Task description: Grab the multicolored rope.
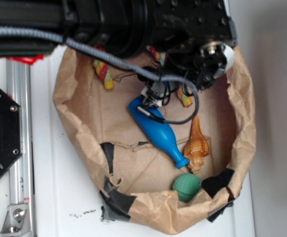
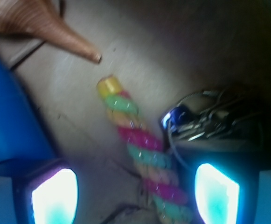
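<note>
Looking at exterior: your arm hides most of the multicolored rope inside the paper bag, near the blue bottle | wrist: rope lies between your spread, empty gripper fingers, nearer the right one.

multicolored rope, twisted pink, yellow, pale green strands (yellow tip), lying flat on brown paper

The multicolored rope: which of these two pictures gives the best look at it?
The wrist view. There the multicolored rope lies in plain sight between the gripper fingers, its yellow tip and twisted pink, green and yellow strands clear. In the exterior view the robot arm covers its middle; only the ends peek out.
</note>
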Robot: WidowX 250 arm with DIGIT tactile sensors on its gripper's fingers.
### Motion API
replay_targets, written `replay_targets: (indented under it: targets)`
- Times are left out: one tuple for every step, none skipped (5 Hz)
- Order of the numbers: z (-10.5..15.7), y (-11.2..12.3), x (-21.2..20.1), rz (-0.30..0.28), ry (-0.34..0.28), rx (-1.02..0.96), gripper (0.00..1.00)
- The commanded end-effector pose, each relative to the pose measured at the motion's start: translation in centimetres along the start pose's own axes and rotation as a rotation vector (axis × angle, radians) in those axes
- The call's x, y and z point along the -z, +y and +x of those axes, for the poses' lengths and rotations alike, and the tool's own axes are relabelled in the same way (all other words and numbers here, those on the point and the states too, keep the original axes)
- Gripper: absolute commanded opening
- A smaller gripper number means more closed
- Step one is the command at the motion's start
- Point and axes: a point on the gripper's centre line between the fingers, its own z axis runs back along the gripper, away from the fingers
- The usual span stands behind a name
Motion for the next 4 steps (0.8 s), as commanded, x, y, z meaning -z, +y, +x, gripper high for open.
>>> replay_targets:
  targets:
    - [-2.0,1.6,-0.3,0.060,0.028,-0.034,1.00]
    - [-3.0,1.8,0.5,0.067,0.069,-0.041,1.00]
    - [-3.1,1.4,1.7,0.089,0.123,-0.031,1.00]
    - [-3.2,1.7,3.1,0.100,0.182,-0.027,1.00]
